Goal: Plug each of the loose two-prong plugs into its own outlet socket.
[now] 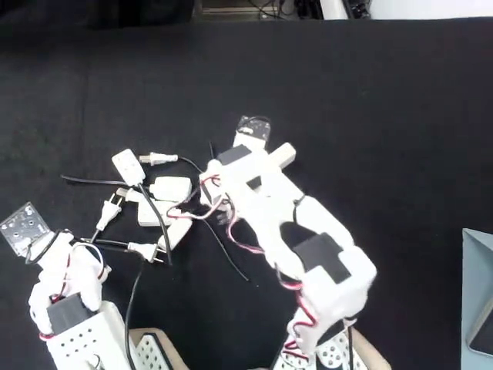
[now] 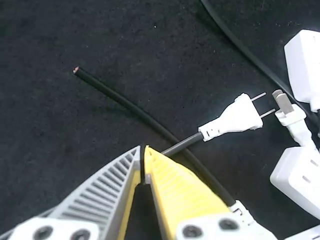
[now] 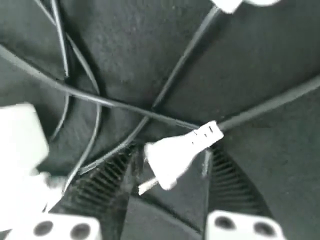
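Observation:
Several white outlet blocks (image 1: pixel 171 187) and white two-prong plugs on black cords lie tangled left of the table's middle. My right gripper (image 1: pixel 206 197) is beside the blocks, and in its wrist view a white plug (image 3: pixel 177 152) sits crosswise between its black fingers (image 3: pixel 222 172), prongs toward the camera. It is still part open around the plug. At the near left, my left gripper (image 2: pixel 143 150) is shut on nothing. Just beyond its tips lies a loose plug (image 2: pixel 234 118) with its prongs toward another plug (image 2: pixel 290 117) and two outlet blocks (image 2: pixel 300 175). That same loose plug (image 1: pixel 146 250) also appears from above.
A cut black cord end (image 2: pixel 75 70) lies on the cloth ahead of the left gripper. Two further loose plugs (image 1: pixel 158 158) (image 1: pixel 108 208) rest around the blocks. A grey object (image 1: pixel 479 289) stands at the right edge. The far half of the black table (image 1: pixel 370 92) is bare.

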